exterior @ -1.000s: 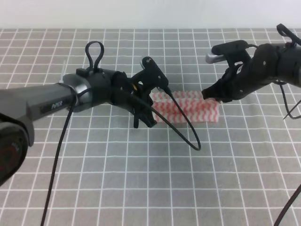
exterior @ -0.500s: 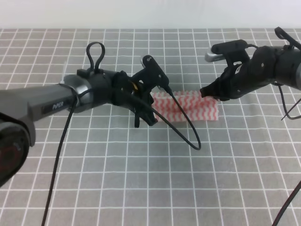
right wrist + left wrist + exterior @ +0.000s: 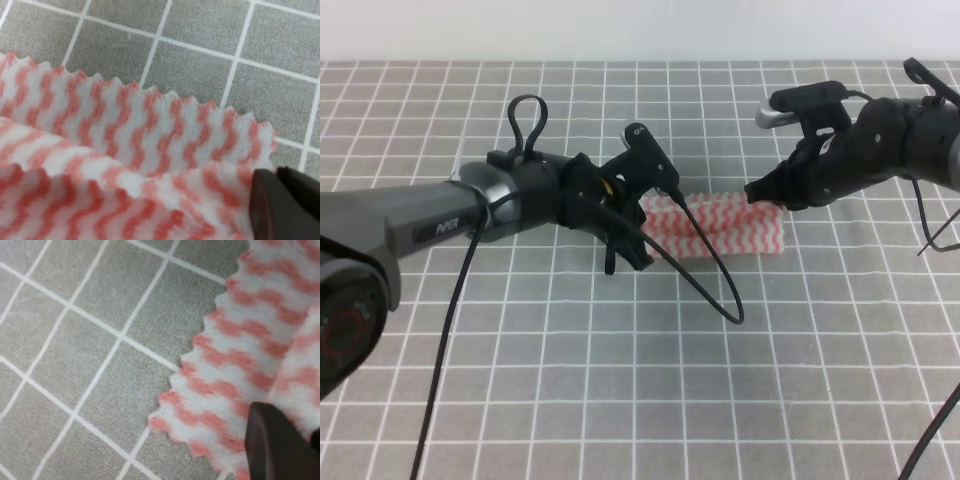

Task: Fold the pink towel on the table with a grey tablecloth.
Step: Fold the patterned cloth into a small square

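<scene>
The pink towel lies as a folded strip on the table with a grey tablecloth, just right of the middle. My left gripper is at the strip's left end. In the left wrist view a dark fingertip presses a raised fold of the towel. My right gripper sits at the strip's far right edge. In the right wrist view its fingertips are closed together on the upper layer of the towel.
The left arm's black cable loops down over the towel and onto the cloth in front of it. The table's far edge meets a white wall. Gridded cloth stretches toward the front.
My right gripper has edged slightly back and left along the towel's far edge. The towel's upper layer is still raised. The left arm has barely moved.
</scene>
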Available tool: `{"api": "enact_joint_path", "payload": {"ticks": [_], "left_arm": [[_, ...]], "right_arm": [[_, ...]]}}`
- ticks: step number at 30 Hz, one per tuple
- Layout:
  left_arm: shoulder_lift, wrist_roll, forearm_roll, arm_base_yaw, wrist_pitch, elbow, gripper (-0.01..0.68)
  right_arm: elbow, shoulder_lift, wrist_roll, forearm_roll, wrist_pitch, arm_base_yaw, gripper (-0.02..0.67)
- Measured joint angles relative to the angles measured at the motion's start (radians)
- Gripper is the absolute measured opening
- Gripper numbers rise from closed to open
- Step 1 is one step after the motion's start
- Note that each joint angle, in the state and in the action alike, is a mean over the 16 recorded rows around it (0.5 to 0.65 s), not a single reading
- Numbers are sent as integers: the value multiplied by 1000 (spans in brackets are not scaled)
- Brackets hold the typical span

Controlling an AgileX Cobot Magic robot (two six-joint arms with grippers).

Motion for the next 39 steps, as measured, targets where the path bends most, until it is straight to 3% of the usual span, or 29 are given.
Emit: {"api": "enact_joint_path", "payload": {"ticks": [7, 18, 24, 32, 39], "left_arm": [[-1, 0, 5, 1, -22, 0, 20], [1, 3, 5, 14, -82, 0, 159], [7, 3, 5, 34, -115, 0, 212], [-22, -14, 0, 55, -136, 0, 212], [-98, -84, -28, 42, -96, 0, 130]], "right_arm": [[0, -1, 0, 0, -7, 0, 66], [-31, -3, 0, 0, 8, 0, 249], [-86, -3, 0, -4, 55, 0, 275], [-149, -2, 13, -13, 169, 0, 279], [-159, 5, 38, 2, 270, 0, 306]]}}
